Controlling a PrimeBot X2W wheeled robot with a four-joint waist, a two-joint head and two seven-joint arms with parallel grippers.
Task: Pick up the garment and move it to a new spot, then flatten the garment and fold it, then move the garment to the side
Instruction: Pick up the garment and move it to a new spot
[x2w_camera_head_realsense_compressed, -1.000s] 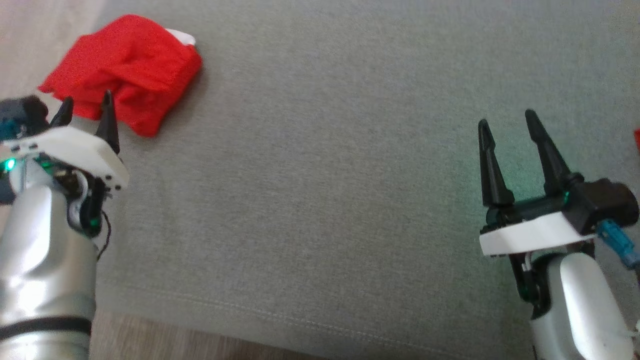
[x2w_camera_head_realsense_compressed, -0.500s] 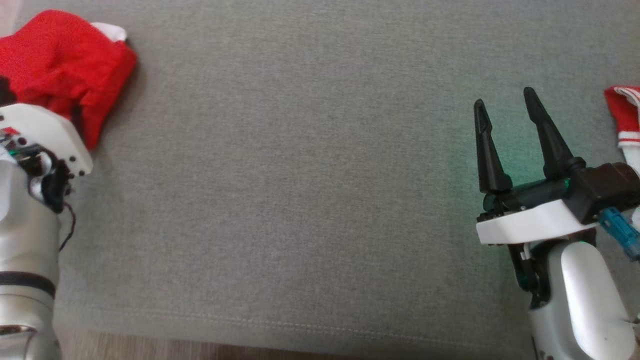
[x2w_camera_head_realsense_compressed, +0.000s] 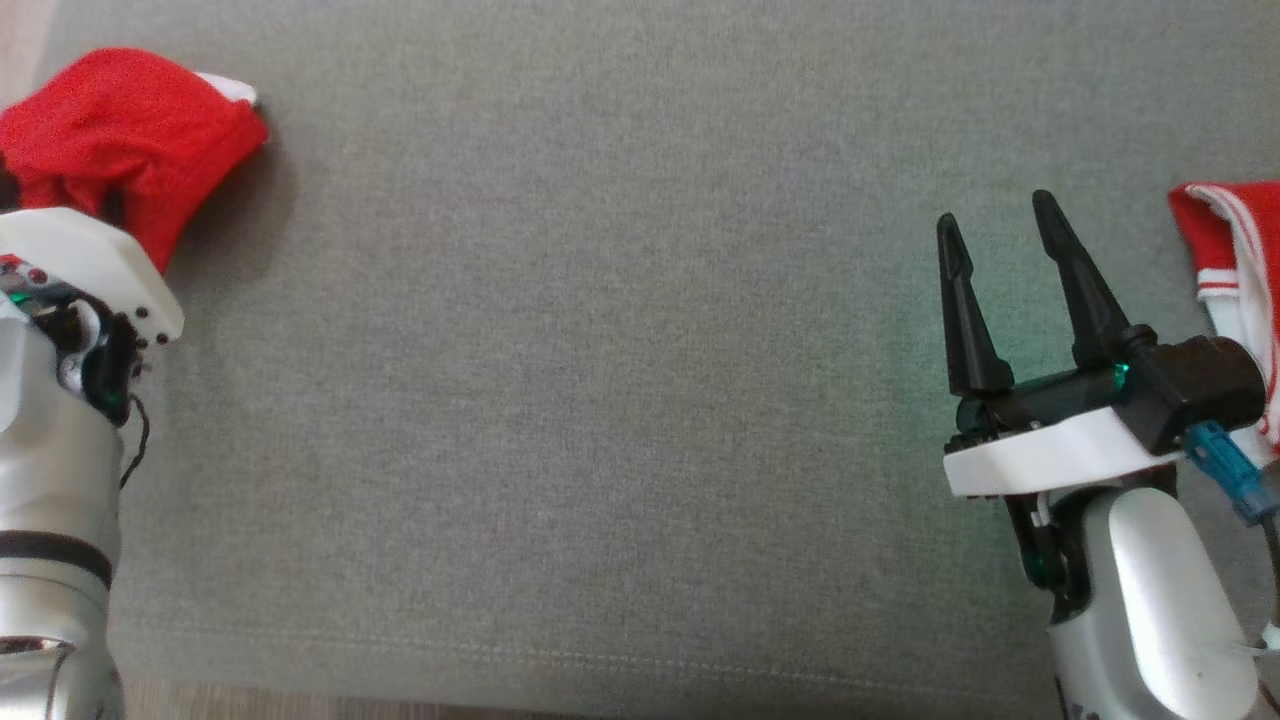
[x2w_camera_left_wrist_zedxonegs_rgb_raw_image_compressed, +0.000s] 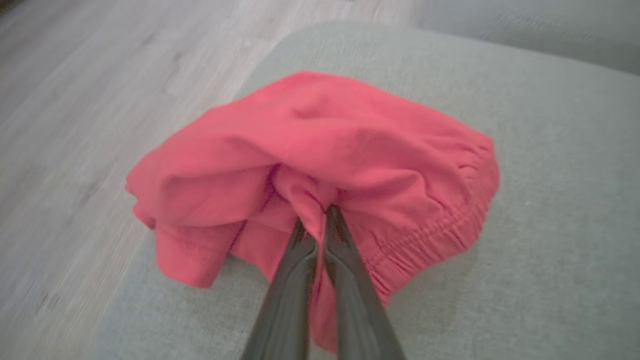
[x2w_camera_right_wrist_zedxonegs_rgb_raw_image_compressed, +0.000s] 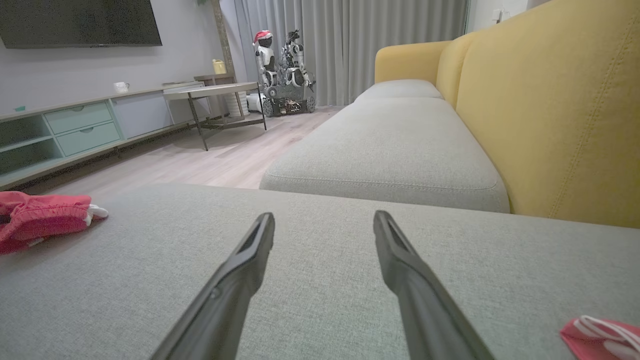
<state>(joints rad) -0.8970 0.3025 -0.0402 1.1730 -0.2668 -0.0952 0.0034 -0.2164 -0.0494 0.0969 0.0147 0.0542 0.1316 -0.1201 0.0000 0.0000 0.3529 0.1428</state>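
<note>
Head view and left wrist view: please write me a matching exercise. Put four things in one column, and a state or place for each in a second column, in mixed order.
Things
1. left gripper
2. right gripper
3. red garment
4. red and white cloth

States or places
A. open, holding nothing
B. at the right edge of the head view
C. shut on a fold of fabric
D. bunched up near a corner of the grey cushion

Pairs: 1-C, 2-A, 3-D, 4-B

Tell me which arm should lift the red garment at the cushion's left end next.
Left. The left gripper is shut on a fold of the red garment, while the right gripper hangs open over bare cushion, well apart from it.
</note>
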